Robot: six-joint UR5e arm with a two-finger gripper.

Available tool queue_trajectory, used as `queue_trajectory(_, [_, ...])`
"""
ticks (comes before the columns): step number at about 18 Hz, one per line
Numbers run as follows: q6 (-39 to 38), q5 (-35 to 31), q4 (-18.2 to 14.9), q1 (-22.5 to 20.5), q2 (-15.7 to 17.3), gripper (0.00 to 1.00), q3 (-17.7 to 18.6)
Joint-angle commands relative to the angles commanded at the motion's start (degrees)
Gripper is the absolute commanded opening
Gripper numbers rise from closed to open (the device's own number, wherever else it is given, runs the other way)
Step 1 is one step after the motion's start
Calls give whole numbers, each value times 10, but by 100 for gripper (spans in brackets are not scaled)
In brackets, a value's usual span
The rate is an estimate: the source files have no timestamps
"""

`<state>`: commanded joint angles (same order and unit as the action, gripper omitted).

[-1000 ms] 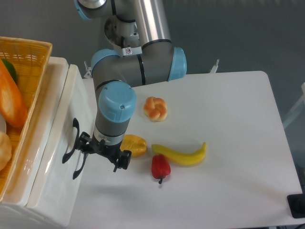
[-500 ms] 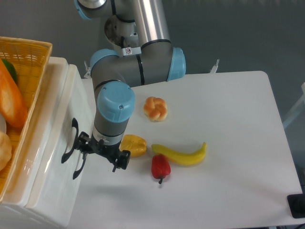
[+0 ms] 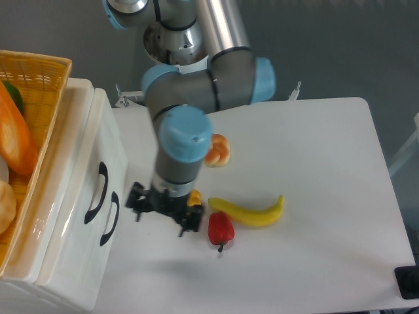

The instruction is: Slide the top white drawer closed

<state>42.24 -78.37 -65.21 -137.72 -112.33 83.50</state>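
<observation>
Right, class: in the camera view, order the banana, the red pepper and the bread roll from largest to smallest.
1. banana, clearly the longest.
2. red pepper.
3. bread roll, but the arm partly hides it, so its rank against the pepper is unsure.

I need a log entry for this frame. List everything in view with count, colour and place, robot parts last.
glossy white plastic top drawer: 1, white with curved black handle, upper of two, left cabinet
lower white drawer front: 1, white with black handle, below it
yellow wicker basket: 1, yellow, on the cabinet, holding orange and green produce
knotted bread roll: 1, golden, table centre, partly behind the arm
yellow bell pepper: 1, yellow, mostly hidden by the pincer
curved yellow banana: 1, yellow, table centre
red bell pepper: 1, red, below the banana
white table: 1, white, right
grey and blue robot arm: 1, from the top
black pincer: 1, beside the drawers, not touching them
</observation>
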Motion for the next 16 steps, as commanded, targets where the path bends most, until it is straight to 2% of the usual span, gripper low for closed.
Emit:
queue_trajectory(2, [59,-62,0,-15,16,100,0])
queue_trajectory(6, [165,-138,1,-47,24,100,4])
queue_trajectory(9, [218,-236,1,-61,33,100,4])
queue_trajectory(13, [302,-237,-3,-112,53,100,2])
queue_trajectory(16, [364,-195,-36,-165,61,100,4])
